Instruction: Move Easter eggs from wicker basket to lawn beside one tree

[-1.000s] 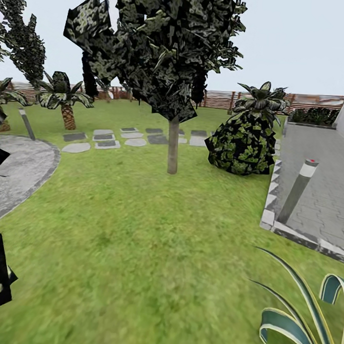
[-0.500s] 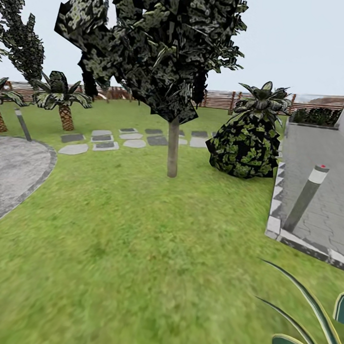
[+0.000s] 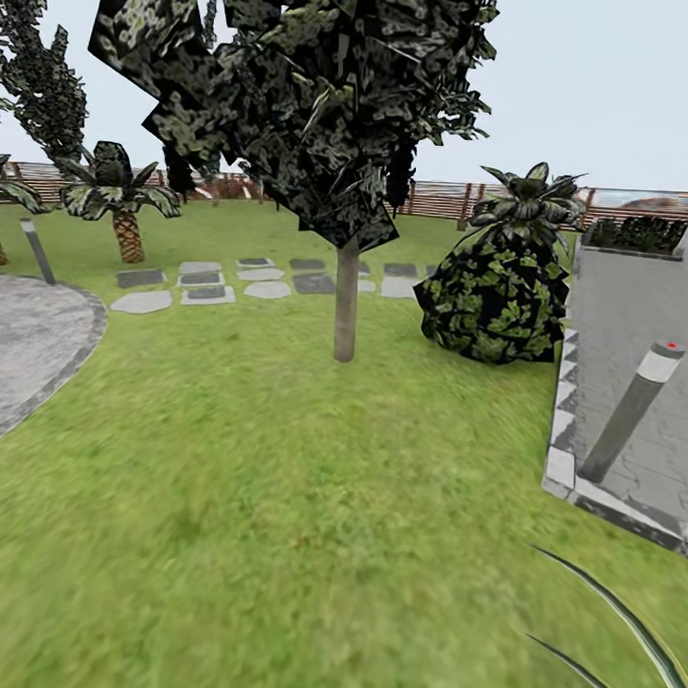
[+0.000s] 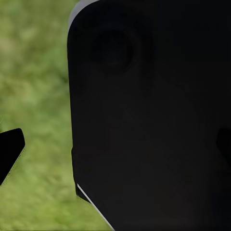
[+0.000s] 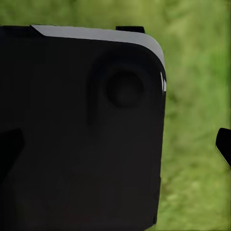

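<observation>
The lawn spreads ahead, with a thin dark-leaved tree standing near its far middle and a bush to its right. No basket or eggs are visible, so their direction cannot be judged. In each wrist view a dark body hides the tool; whether either is open I cannot tell.

No readable text, labels, brands, numbers or signs anywhere in head or wrist views.
</observation>
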`<state>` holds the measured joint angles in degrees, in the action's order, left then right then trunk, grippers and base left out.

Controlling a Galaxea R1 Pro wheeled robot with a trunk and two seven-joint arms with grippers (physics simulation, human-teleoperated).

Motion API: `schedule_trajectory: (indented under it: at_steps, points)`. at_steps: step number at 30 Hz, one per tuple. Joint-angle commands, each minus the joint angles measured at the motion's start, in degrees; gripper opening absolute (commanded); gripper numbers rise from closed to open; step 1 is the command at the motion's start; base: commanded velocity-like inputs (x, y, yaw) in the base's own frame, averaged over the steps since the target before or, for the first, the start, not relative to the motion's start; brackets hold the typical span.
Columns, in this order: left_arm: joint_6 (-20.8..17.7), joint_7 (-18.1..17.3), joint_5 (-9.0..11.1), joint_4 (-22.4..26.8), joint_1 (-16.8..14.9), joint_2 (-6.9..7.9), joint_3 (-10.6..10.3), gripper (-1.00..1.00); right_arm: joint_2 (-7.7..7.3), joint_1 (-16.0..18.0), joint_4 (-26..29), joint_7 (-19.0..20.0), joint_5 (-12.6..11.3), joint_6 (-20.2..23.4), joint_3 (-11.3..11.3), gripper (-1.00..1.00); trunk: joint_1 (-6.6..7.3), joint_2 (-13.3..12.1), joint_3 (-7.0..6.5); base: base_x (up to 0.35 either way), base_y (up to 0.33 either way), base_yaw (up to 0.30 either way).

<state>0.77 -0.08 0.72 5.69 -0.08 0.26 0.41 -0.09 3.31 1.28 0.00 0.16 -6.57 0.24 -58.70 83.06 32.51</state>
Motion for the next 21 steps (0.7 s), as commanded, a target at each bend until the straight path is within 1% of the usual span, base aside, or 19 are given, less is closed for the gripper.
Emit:
schedule_trajectory:
  at_steps: [1, 4, 16, 21]
  points:
    - [0.1, 0.0, 0.1, 0.0, 0.0, 0.00, 0.0, 1.00, 0.00, 0.0, -0.1, 0.0, 0.0, -0.2, 0.0, 1.00, -0.03, 0.0, 0.05, 0.328, 0.000, 0.066]
    - [0.1, 0.0, 0.1, 0.0, 0.0, 0.00, 0.0, 1.00, 0.00, 0.0, -0.1, 0.0, 0.0, -0.2, 0.0, 1.00, -0.03, 0.0, 0.05, 0.328, 0.000, 0.188]
    - [0.1, 0.0, 0.1, 0.0, 0.0, 0.00, 0.0, 1.00, -0.03, 0.0, -0.1, 0.0, 0.0, -0.2, 0.0, 1.00, -0.03, 0.0, 0.05, 0.328, 0.000, 0.280]
    - [0.1, 0.0, 0.1, 0.0, 0.0, 0.00, 0.0, 1.00, -0.13, 0.0, -0.1, 0.0, 0.1, -0.2, 0.0, 1.00, -0.03, 0.0, 0.05, 0.328, 0.000, 0.080]
